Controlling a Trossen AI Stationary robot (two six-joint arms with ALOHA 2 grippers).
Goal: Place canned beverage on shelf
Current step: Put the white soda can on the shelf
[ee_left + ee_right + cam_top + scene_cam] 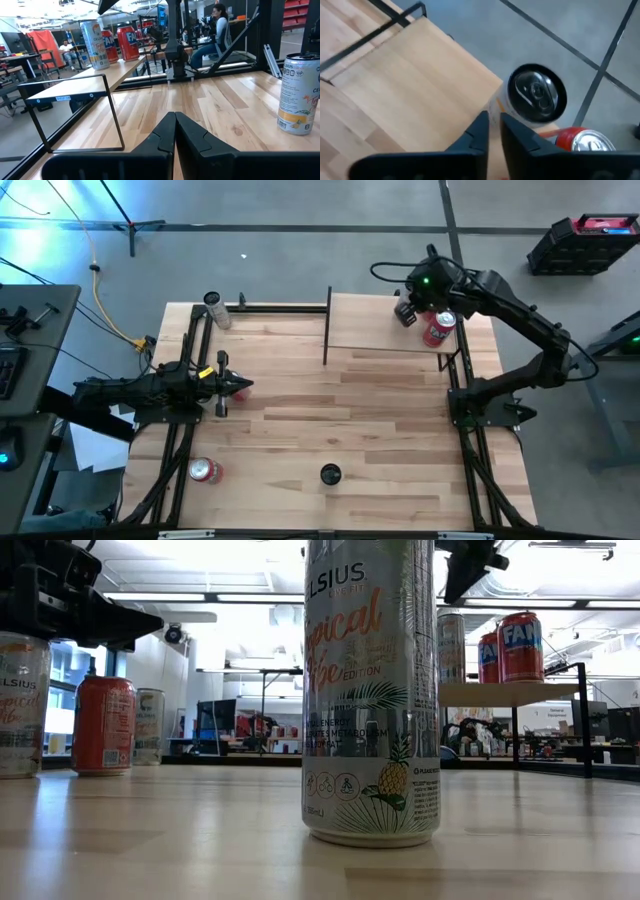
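Note:
The shelf (385, 320) is a pale board with black uprights at the table's far right; it also shows in the right wrist view (420, 85). On its far right part stand a tall pale can (451, 645) and two red cans (520, 645). In the right wrist view I see the pale can's black top (537, 95) and one red can (585, 140). My right gripper (493, 131) is shut and empty, above the shelf just beside the pale can. My left gripper (240, 387) is shut and empty over the table's left side.
A tall pale can (330, 474) stands near the table's front edge at the middle. A red can (205, 470) stands at the near left and a white can (217, 310) at the far left corner. People sit in the room beyond (220, 25).

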